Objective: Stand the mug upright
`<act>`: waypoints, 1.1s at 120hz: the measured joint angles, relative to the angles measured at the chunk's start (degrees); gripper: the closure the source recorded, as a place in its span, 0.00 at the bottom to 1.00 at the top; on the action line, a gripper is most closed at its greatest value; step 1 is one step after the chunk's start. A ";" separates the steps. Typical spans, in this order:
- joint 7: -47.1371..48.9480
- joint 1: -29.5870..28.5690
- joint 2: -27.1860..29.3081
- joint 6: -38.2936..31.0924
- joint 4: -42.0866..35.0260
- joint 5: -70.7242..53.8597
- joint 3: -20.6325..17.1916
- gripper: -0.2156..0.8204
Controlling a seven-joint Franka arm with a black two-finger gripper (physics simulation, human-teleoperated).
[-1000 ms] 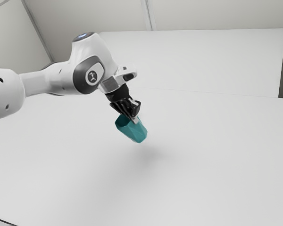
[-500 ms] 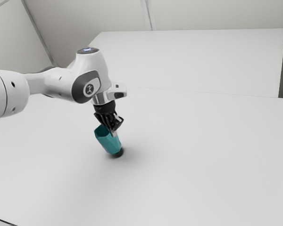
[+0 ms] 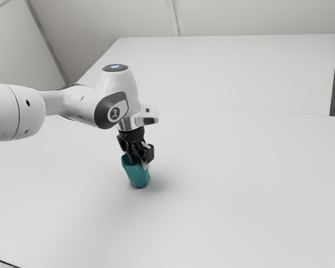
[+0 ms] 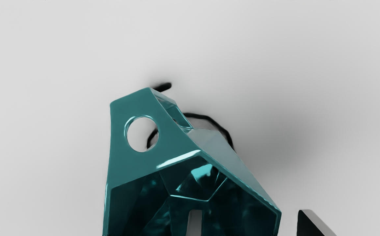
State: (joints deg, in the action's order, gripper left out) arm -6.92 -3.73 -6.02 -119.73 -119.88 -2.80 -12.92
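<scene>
My gripper point(image 3: 139, 162) points down at the top of the teal mug point(image 3: 138, 177), over the table. The faceted mug has its mouth upward and leans a little, its top toward the exterior view's left. In the wrist view my gripper point(image 4: 249, 218) stands open across the wall of the mug point(image 4: 173, 154): one finger point(image 4: 194, 224) reaches into the mouth, and the other point(image 4: 312, 226) is outside with a gap at the rim. The handle point(image 4: 132, 106), with a round hole, juts away from the fingers. Contact at the mug's base is hard to tell.
The white tabletop point(image 3: 240, 190) spreads around the mug. Thin dark curved marks point(image 4: 222, 129) lie on the surface beside the mug's lower part. A pale wall point(image 3: 257, 14) stands behind the table.
The mug has come down with my hand from its raised, strongly tilted pose, first toward the exterior view's left, then slightly back right. It now stands closer to vertical.
</scene>
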 joint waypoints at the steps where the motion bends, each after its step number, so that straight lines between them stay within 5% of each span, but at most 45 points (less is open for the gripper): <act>1: 0.00 0.00 0.04 0.00 0.03 0.00 0.00 0.53; 33: -0.20 0.13 3.53 3.56 5.89 1.74 -0.09 0.30; 43: -0.27 1.98 3.27 5.96 10.50 2.97 2.49 0.27; 77: -0.45 -1.50 2.17 15.53 25.15 3.31 5.05 0.22; 132: -0.66 0.13 2.83 21.54 26.26 3.40 5.02 0.21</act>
State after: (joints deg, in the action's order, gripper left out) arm -7.58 -3.60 -3.20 -98.20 -93.63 0.60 -7.89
